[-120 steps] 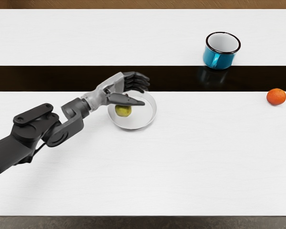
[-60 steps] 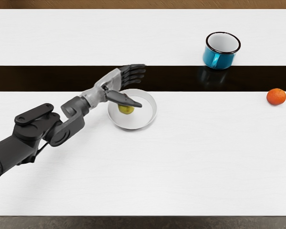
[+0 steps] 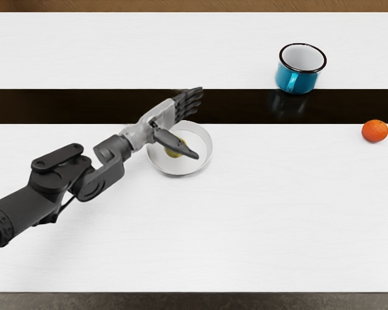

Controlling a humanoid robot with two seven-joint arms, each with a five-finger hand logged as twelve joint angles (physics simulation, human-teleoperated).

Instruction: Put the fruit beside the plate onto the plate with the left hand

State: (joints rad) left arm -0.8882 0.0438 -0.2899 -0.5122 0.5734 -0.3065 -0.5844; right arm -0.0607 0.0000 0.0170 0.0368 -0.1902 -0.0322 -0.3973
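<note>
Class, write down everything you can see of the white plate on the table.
The plate is a small, round, shallow white dish with a raised rim, smooth like ceramic or plastic. It sits flat on the white table, just in front of the dark band crossing it. A yellow-green fruit lies inside, toward the back left. The left hand hovers over that edge, fingers extended, thumb crossing above the fruit; whether it touches the plate cannot be told.

I saw the fruit (image 3: 175,151) lying in the plate (image 3: 191,165); the mug (image 3: 301,68) stood behind-right, the second fruit (image 3: 374,131) far right.
</note>
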